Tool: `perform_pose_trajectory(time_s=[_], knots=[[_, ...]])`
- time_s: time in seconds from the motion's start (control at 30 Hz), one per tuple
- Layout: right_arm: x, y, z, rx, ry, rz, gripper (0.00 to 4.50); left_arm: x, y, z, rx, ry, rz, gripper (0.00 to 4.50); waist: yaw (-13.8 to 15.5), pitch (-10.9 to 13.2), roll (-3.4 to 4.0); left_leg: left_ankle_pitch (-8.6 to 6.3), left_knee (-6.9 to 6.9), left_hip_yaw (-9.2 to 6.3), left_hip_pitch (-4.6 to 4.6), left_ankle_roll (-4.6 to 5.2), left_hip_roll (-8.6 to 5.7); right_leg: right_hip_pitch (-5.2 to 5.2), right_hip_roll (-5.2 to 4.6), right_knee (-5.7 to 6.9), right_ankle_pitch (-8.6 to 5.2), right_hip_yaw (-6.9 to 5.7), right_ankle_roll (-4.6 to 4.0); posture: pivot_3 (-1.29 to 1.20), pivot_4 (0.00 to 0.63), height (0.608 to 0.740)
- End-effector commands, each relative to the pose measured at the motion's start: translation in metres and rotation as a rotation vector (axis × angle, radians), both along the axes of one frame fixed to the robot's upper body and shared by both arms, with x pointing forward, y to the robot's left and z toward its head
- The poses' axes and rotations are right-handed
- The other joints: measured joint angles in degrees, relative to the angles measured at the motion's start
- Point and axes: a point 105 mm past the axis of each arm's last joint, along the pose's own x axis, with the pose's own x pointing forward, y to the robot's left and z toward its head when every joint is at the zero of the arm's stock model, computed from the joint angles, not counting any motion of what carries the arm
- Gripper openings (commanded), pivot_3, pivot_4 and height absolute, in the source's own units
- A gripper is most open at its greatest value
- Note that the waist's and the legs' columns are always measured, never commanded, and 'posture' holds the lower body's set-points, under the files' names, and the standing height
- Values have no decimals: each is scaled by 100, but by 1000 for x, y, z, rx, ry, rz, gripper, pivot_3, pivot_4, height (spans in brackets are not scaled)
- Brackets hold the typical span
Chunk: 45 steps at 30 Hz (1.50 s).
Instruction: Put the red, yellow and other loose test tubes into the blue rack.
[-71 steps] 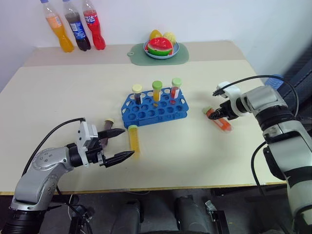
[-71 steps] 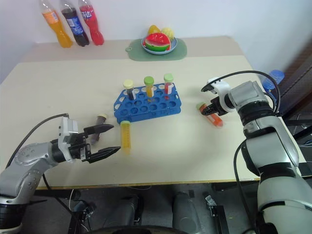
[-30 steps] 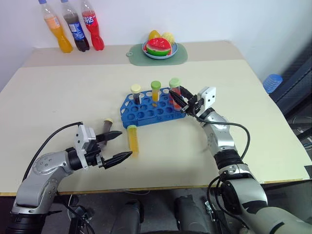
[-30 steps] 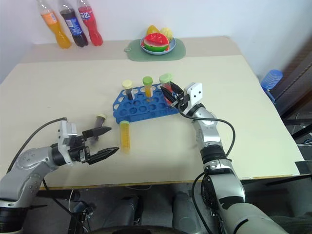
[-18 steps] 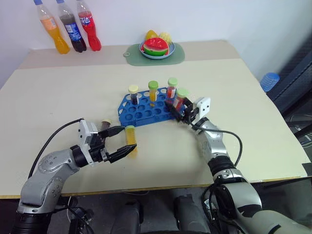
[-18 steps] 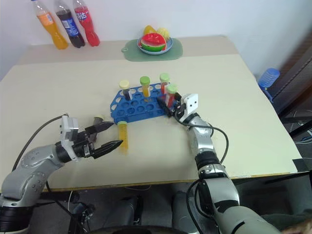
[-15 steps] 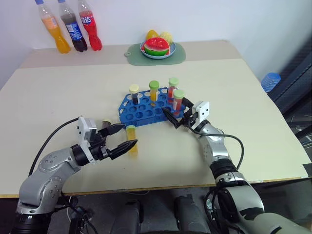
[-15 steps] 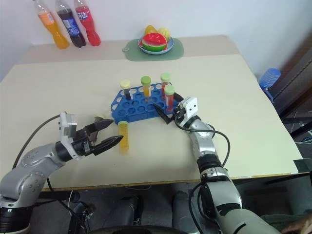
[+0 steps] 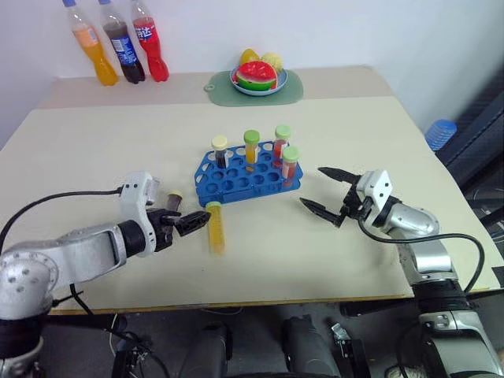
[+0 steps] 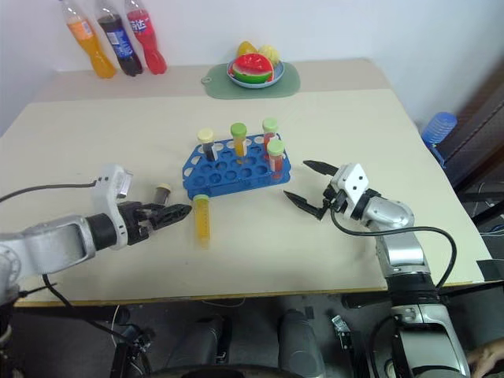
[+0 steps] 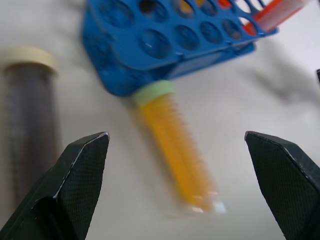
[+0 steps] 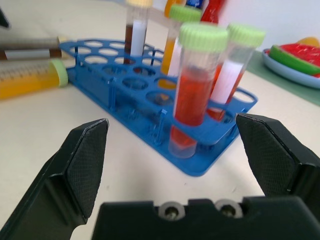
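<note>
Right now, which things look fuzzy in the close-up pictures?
Left wrist view: the yellow tube and blue rack look soft, the brown tube fuzzier. Right wrist view: the red tube is crisp; the fruit plate behind blurs.

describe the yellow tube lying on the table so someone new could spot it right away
Start at the blue rack in the middle of the table. Just off its near left corner, the yellow tube lies flat, pale green cap toward the rack. The tube beside it, also lying flat, is dark brown with a cream cap; the rest stand upright in the rack.
</note>
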Motion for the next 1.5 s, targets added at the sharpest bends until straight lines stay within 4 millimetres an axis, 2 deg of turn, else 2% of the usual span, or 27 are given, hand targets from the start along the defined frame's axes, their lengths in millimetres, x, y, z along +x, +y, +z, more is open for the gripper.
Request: perform_pose_trajectory(time_s=[0.03, 0.13, 0.2, 0.3, 0.43, 0.53, 0.8, 0.87, 0.93, 1.0, 1.07, 1.23, 1.5], knots=[[-29, 5, 17, -80, -32, 153, 4474, 12, -11, 2, -72, 76, 40, 4500, 39, -1, 2, 0, -1, 2, 0, 0, -3, 1, 0, -3, 0, 0, 0, 0, 150, 740], [-66, 2, 11, -203, 24, 315, 4474, 29, -22, 0, -77, 107, 101, 4500, 182, 0, -3, 0, 0, 6, -4, 0, -11, 3, 0, -13, 0, -2, 1, 0, 150, 740], [-80, 0, 9, -227, 82, 379, 4474, 40, -28, -2, -77, 141, 151, 4500, 195, 1, -8, 0, 7, 5, -10, -1, -16, 5, -5, -16, 0, -4, 1, 0, 150, 740], [-92, -4, 3, -272, 137, 423, 4474, 51, -37, -6, -65, 201, 207, 4500, 208, -2, -13, 1, 20, 4, -10, -1, -18, 13, -7, -15, 4, -3, 7, 0, 150, 740], [-94, -8, -4, -312, 140, 407, 4474, 63, -62, -14, -60, 321, 239, 4500, 232, -2, -17, 1, 24, 7, -8, -2, -18, 13, -5, -13, 4, -3, 8, 0, 150, 740], [-94, -5, -3, -314, 122, 397, 4474, 65, -70, -21, -23, 394, 252, 4500, 270, -1, -18, 2, 27, 9, -10, -4, -19, 11, -5, -14, 5, -1, 9, 0, 150, 740], [-98, -1, 1, -291, 88, 357, 4474, 71, -66, -25, 88, 462, 278, 4500, 306, 0, -25, 14, 33, 9, -12, -24, -23, 14, -6, -15, 5, -1, 11, 0, 150, 740], [-98, 0, -1, -280, 83, 342, 4500, 74, -62, -26, 130, 461, 252, 3962, 304, -1, -27, 15, 33, 10, -12, -26, -25, 15, -6, -15, 5, -2, 11, 0, 150, 740], [-99, 1, -3, -265, 85, 329, 4500, 76, -65, -26, 154, 459, 202, 3215, 296, 0, -29, 15, 33, 11, -12, -27, -26, 14, -5, -15, 5, -3, 11, 0, 150, 740], [-98, 2, -4, -251, 89, 314, 4500, 76, -70, -26, 153, 462, 151, 2043, 300, 0, -30, 16, 33, 11, -12, -28, -26, 14, -5, -14, 5, -3, 11, 0, 150, 740], [-98, 2, -5, -254, 89, 308, 4500, 76, -71, -27, 156, 466, 121, 1091, 299, 0, -30, 17, 33, 14, -13, -31, -28, 14, -5, -15, 5, -3, 11, 0, 150, 740], [-97, 5, -6, -249, 82, 299, 4500, 77, -71, -27, 135, 478, 71, 1091, 290, 1, -30, 22, 32, 13, -14, -38, -28, 13, -5, -15, 5, -5, 11, 0, 150, 740], [-94, 13, -10, -220, 101, 303, 4500, 79, -67, -6, 67, 429, -73, 1091, 285, 2, -32, 24, 30, 17, -14, -42, -28, 13, -5, -15, 5, -7, 11, 0, 150, 740]])
